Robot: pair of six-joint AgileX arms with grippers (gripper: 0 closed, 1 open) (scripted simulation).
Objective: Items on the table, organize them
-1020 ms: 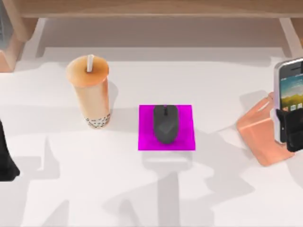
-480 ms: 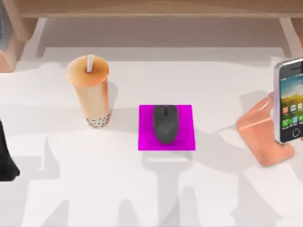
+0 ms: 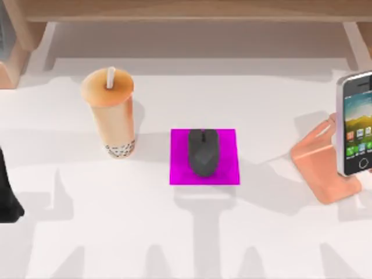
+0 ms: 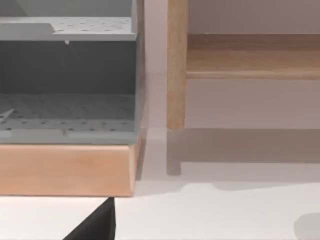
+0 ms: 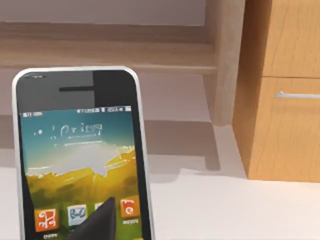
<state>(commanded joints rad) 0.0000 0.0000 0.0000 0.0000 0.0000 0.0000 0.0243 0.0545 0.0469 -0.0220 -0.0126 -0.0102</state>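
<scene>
Light wooden shelf frame [image 3: 192, 10] along far edge; grey perforated unit [image 4: 67, 75]; wooden drawer cabinet [image 5: 287, 90].

Bright, even light; soft grey shadows streak the table [image 3: 279, 104].

Dark grey mouse [image 3: 203, 152], lying flat at frame centre. Bubble tea cup [image 3: 110, 113], orange-beige with white straw, upright at upper left. Smartphone [image 3: 356, 123], silver-edged, colourful app screen lit and facing the viewer, propped upright at the right edge. Cup on the white surface [image 3: 174, 232], mouse on a magenta pad, phone on an orange stand, all well apart.
</scene>
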